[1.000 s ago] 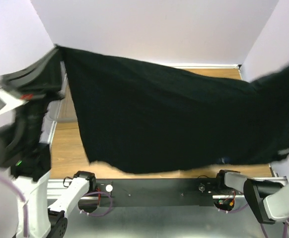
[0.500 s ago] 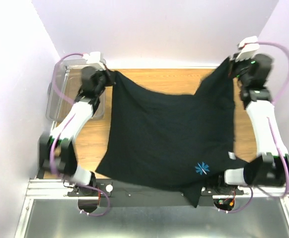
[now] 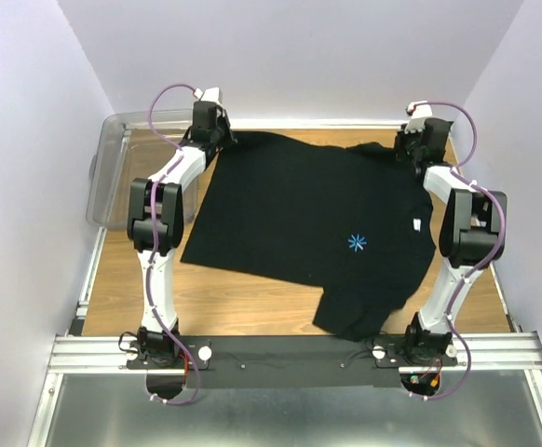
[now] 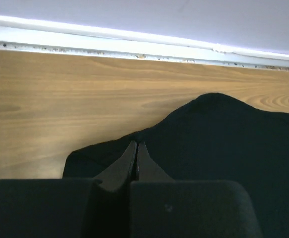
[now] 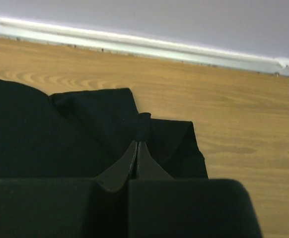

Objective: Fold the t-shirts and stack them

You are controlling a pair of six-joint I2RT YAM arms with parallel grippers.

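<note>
One black t-shirt lies partly on the wooden table, its far edge held up by both grippers, with its light-blue starburst logo and white neck tag facing up. One sleeve points toward the near edge. My left gripper is shut on the shirt's far left corner; in the left wrist view the shut gripper pinches the cloth. My right gripper is shut on the far right corner; in the right wrist view the gripper pinches a bunched fold of cloth. No other t-shirt shows.
A clear plastic bin stands at the far left, beside the left arm. The back wall and its white rail run just beyond both grippers. Bare wood shows in front of the shirt and a black bar runs along the near edge.
The shirt was held up, stretched in the air between both grippers. Both arms have swung out to the far edge and the shirt's near part now lies on the table, its far edge still gripped above it.
</note>
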